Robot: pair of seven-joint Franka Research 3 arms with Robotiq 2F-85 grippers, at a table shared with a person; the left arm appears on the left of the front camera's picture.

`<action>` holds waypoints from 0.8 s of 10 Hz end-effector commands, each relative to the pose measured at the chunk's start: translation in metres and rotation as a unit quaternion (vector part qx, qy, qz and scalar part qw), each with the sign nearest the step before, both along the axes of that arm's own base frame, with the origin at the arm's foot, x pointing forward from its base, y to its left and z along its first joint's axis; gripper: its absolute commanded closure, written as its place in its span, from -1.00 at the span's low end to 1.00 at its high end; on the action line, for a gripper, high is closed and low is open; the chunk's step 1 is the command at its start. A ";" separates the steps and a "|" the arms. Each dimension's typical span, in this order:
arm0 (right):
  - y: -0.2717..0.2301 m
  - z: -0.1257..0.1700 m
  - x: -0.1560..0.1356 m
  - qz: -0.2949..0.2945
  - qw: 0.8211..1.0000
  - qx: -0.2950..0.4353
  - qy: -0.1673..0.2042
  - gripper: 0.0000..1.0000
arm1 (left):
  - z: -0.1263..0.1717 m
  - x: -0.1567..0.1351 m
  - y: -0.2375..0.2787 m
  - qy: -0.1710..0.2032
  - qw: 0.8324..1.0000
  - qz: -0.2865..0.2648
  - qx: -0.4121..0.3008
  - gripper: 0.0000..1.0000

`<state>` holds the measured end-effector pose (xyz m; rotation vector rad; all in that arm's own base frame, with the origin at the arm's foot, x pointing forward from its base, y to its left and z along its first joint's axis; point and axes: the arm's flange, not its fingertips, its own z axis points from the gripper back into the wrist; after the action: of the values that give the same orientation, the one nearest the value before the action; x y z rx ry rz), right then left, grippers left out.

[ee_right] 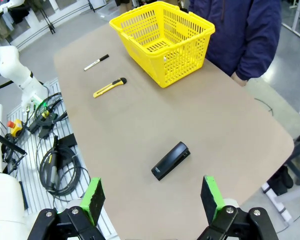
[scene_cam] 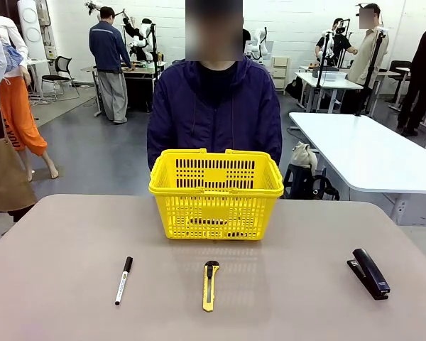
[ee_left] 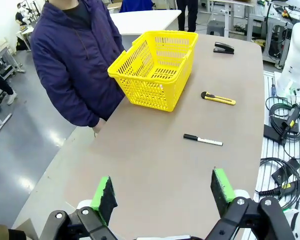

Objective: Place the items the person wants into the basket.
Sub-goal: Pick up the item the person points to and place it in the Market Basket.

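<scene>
White marker [ee_left: 203,140] lies at 1 o'clock from the released left end effector [ee_left: 162,184], its long axis running 9-to-3. The right end effector [ee_right: 151,184], also released, is farther off.

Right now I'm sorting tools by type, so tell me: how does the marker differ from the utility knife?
The marker is white with a black cap; the utility knife is yellow with a black end. The marker is slim, the utility knife broader. The marker lies toward the robot's left, the utility knife centred before the yellow basket. Both lie flat on the table, black ends farthest from the robot.
</scene>
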<state>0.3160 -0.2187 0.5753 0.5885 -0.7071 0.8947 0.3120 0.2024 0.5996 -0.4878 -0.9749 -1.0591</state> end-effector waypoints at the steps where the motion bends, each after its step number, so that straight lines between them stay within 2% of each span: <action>1: 0.000 0.000 0.001 0.004 1.000 0.012 -0.011 -1.00 | 0.000 0.000 0.003 -0.013 1.000 -0.009 -0.003 -0.99; 8: 0.000 0.000 0.001 0.004 1.000 0.012 -0.011 -1.00 | 0.000 0.000 0.003 -0.013 1.000 -0.009 -0.003 -0.99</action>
<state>0.3160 -0.2187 0.5753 0.5884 -0.7072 0.8948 0.3106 0.2034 0.5983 -0.4888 -0.9704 -1.0625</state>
